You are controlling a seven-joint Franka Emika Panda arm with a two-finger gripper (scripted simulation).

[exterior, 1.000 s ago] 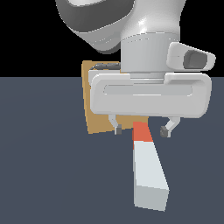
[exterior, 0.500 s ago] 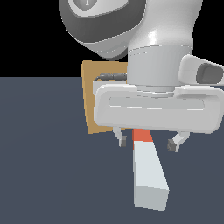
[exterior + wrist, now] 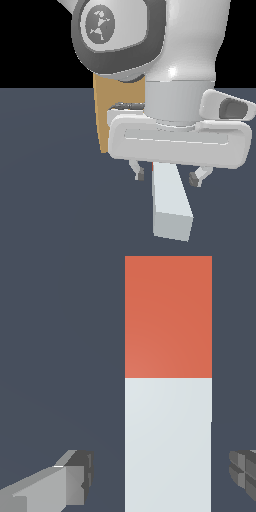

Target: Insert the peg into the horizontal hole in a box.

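The long square-sectioned peg, pale grey-white with a short red-orange end (image 3: 170, 200), lies flat on the dark slate-blue bench (image 3: 50, 200) in the lower middle of the exterior view, its white end toward the camera and its red end now almost wholly hidden behind the white gripper body; a second ago that red end showed plainly below the hand, so the arm has come down and forward over the bar. In the wrist view the peg (image 3: 168, 406) runs straight between the fingers (image 3: 75, 483), with the red-to-white seam a little beyond them, so they straddle the white part just behind the coloured end. The fingers (image 3: 167, 177) stand wide apart, one on each side of the bar with bench showing in both gaps, touching nothing and holding nothing. By my judgement this is the end of the approach: the hand is lined up for a grasp, but closing and lifting are not yet done, and insertion has not begun. The plain tan-orange box (image 3: 107, 107) stands behind the arm at the centre left of the exterior view, mostly covered by the wrist; its hole is hidden, so I cannot tell what, if anything, is in it
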